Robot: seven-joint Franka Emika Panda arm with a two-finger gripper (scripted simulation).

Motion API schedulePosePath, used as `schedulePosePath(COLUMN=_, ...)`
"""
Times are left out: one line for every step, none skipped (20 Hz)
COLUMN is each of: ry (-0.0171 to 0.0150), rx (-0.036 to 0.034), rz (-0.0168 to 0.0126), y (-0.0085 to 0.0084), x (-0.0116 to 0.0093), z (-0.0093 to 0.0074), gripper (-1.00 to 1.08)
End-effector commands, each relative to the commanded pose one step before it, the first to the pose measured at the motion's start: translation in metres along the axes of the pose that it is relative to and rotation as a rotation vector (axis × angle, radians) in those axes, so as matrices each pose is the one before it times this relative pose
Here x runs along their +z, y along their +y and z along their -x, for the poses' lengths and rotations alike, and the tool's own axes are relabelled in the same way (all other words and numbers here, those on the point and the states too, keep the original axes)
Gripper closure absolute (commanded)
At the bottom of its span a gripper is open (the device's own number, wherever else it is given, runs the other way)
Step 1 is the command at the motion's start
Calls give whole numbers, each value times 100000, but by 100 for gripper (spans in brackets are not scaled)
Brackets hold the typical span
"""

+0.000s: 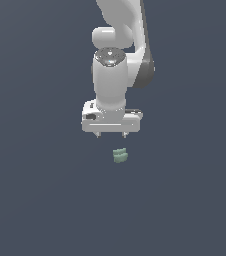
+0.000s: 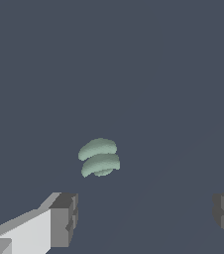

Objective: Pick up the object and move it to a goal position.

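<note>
My gripper [image 1: 111, 134], jaws spread wide and empty, hangs at centre frame. The object [image 1: 120, 155] lies just below it, slightly right. It looks light, rigid and ridged; I judge its flatter opposite sides the safest place to pinch.

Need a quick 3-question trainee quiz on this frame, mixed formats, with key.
1. True or false: the gripper is shut on the pale green object.
2. Multiple choice: in the exterior view, the object sits
A. between the fingertips
B. below the gripper, slightly toward the exterior view's right
C. on top of the wrist
3. Fill in: in the wrist view, the object lies ahead of the two ______, touching neither.

Key:
1. False; the jaws stand wide apart and hold nothing.
2. B
3. fingertips
</note>
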State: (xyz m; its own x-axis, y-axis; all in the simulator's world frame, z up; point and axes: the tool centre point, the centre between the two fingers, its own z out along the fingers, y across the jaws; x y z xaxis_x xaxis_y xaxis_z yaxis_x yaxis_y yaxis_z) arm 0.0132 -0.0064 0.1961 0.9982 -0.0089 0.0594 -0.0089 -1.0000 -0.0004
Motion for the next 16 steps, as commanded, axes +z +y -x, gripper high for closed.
schedulePosePath(ry=0, rx=0, rz=0, y=1, x=0, z=0, gripper=-92)
schedulePosePath(ry=7, rx=90, rz=-36, y=11, x=14, z=-5, gripper=-92)
schedulePosePath(ry=16, rx=239, rz=-97, y=13, x=42, z=-17, gripper=-92)
schedulePosePath(ry=30, rx=405, rz=-161, y=26, x=65, z=-27, gripper=-92)
schedulePosePath(ry=47, rx=589, rz=-226, y=47, x=81, z=-37, gripper=-92)
schedulePosePath(ry=70, rx=779, rz=-284, y=64, x=86, z=-46, gripper=-92)
schedulePosePath(ry=101, rx=980, rz=-334, y=86, x=69, z=-53, gripper=-92)
schedulePosePath(ry=114, rx=956, rz=-299, y=93, x=19, z=-45, gripper=-92)
schedulePosePath(ry=112, rx=814, rz=-233, y=83, x=-29, z=-33, gripper=-92)
schedulePosePath(ry=103, rx=658, rz=-170, y=74, x=-63, z=-21, gripper=-92)
schedulePosePath(ry=85, rx=469, rz=-106, y=57, x=-79, z=-11, gripper=-92)
schedulePosePath(ry=52, rx=240, rz=-42, y=32, x=-68, z=-2, gripper=-92)
schedulePosePath(ry=0, rx=0, rz=0, y=23, x=-18, z=3, gripper=-92)
schedulePosePath(ry=-45, rx=-280, rz=72, y=-52, x=48, z=6, gripper=-92)
schedulePosePath(ry=-90, rx=-415, rz=73, y=-60, x=116, z=3, gripper=-92)
schedulePosePath(ry=-125, rx=-537, rz=79, y=-77, x=180, z=0, gripper=-92)
